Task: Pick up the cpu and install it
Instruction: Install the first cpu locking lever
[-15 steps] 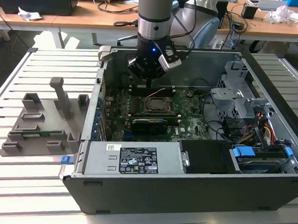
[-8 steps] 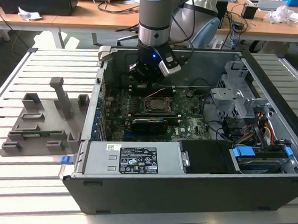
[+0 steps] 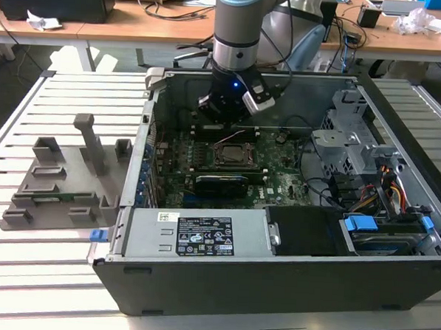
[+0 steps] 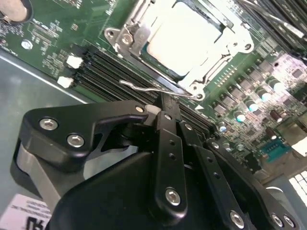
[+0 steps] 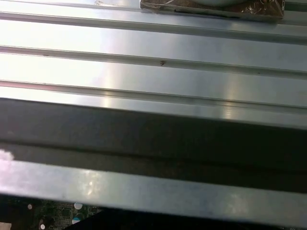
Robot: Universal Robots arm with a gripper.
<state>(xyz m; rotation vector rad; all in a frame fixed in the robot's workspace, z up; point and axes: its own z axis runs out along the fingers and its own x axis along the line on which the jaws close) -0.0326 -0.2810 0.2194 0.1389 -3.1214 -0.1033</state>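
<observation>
The cpu (image 4: 184,33) lies flat inside the motherboard socket, its silver top facing up, with the metal socket frame (image 4: 136,40) around it. A thin wire lever (image 4: 148,88) runs along the socket's edge, just in front of my fingertips. In the second wrist view my gripper (image 4: 162,106) looks shut, its black fingers meeting at the tip with nothing visible between them. In the exterior view the gripper (image 3: 227,112) hangs inside the open computer case, just behind the socket (image 3: 232,155) toward the case's rear wall.
Memory slots (image 4: 103,64) run beside the socket. The case (image 3: 288,287) holds a power supply (image 3: 194,237) in front and a drive cage (image 3: 340,134) with cables at the exterior view's right. A grey plastic tray (image 3: 64,186) lies on the slatted table (image 5: 144,48) at the exterior view's left.
</observation>
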